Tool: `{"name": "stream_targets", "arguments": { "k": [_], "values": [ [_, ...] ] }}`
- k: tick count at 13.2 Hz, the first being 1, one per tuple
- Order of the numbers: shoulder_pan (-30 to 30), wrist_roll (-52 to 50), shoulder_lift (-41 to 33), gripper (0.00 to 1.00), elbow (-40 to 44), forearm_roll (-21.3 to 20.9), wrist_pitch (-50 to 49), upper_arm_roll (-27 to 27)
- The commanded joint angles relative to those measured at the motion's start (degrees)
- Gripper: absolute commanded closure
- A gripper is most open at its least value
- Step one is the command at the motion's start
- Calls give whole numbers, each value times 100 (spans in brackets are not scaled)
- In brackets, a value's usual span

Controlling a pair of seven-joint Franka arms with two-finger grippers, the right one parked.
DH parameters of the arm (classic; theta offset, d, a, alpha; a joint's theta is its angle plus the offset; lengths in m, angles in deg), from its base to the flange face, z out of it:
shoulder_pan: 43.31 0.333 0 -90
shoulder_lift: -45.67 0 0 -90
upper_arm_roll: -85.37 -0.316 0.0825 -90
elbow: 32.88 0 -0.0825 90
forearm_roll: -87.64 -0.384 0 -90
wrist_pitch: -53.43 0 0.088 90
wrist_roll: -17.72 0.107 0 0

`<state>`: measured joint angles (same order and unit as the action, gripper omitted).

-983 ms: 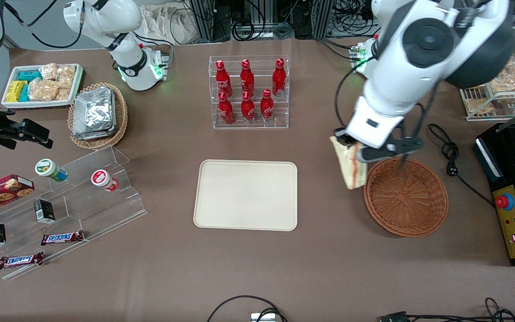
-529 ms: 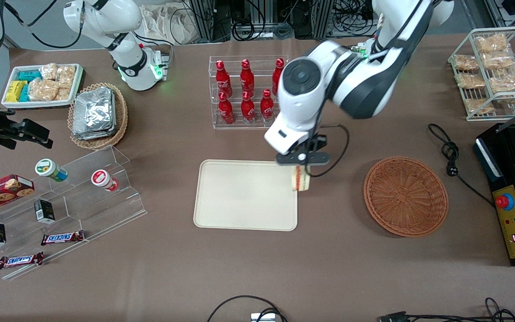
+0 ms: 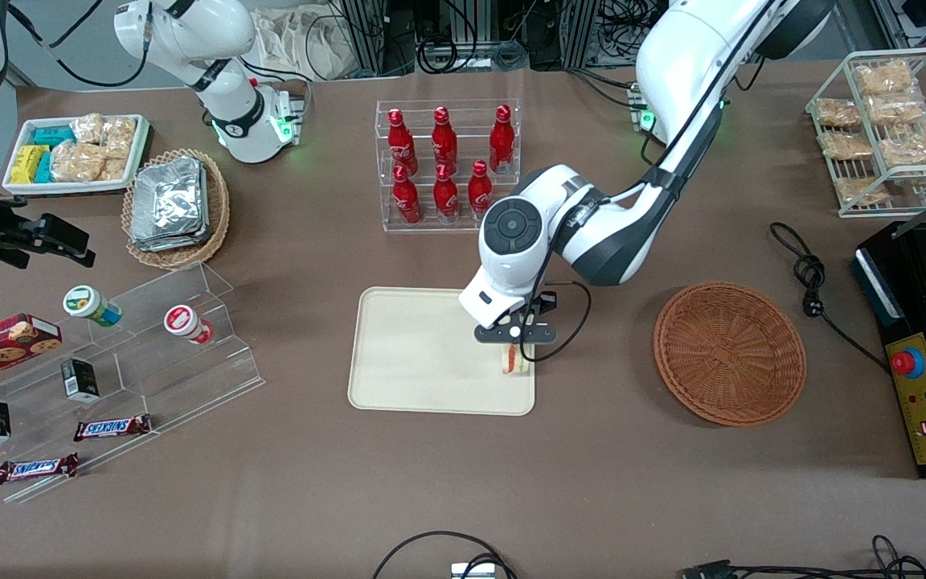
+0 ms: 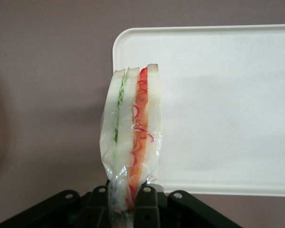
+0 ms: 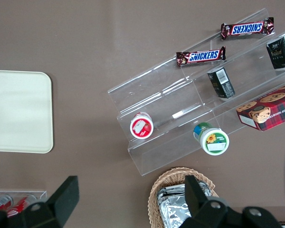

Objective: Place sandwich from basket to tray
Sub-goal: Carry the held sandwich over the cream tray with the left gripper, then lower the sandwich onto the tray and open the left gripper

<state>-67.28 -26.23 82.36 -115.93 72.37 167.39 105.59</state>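
While over tray (image 3: 415, 354), end effector (image 3: 514, 346) clamping sandwich (image 4: 131, 142).

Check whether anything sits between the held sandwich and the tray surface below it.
Nothing visible does. The end effector grips the sandwich over the tray corner nearest the basket; the tray beneath is bare.

Brown cloth-covered table (image 3: 431, 498) under even indoor light, clear acrylic bottle rack (image 3: 448, 167) mid-table, stepped acrylic shelf (image 3: 121, 378), wire rack (image 3: 889, 137), black cables (image 3: 813, 277), aluminium frames (image 3: 366, 32)
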Motion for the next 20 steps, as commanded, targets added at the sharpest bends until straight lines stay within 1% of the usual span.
{"name": "stream_targets", "arguments": {
  "k": [1,3,8,10,11,12,13,14,15,16,17,20],
  "values": [
    [-186,-78,477,100,148,-309,520,-10],
    [-213,-78,698,100,148,-476,768,-19],
    [-213,-113,751,100,175,-477,786,-36],
    [-213,-324,760,100,175,-494,891,-45],
    [-213,-333,778,97,175,-494,900,-45],
    [-204,-333,804,92,183,-494,909,-45],
    [-213,-333,821,86,192,-494,909,-45],
    [-213,-333,822,77,192,-503,909,-45],
    [-213,-333,822,41,192,-625,909,-54],
    [-213,-351,830,18,184,-818,909,-45],
    [-213,-464,874,0,183,-907,909,-45],
    [-213,-877,910,0,166,-1127,918,-45]
  ]
}}
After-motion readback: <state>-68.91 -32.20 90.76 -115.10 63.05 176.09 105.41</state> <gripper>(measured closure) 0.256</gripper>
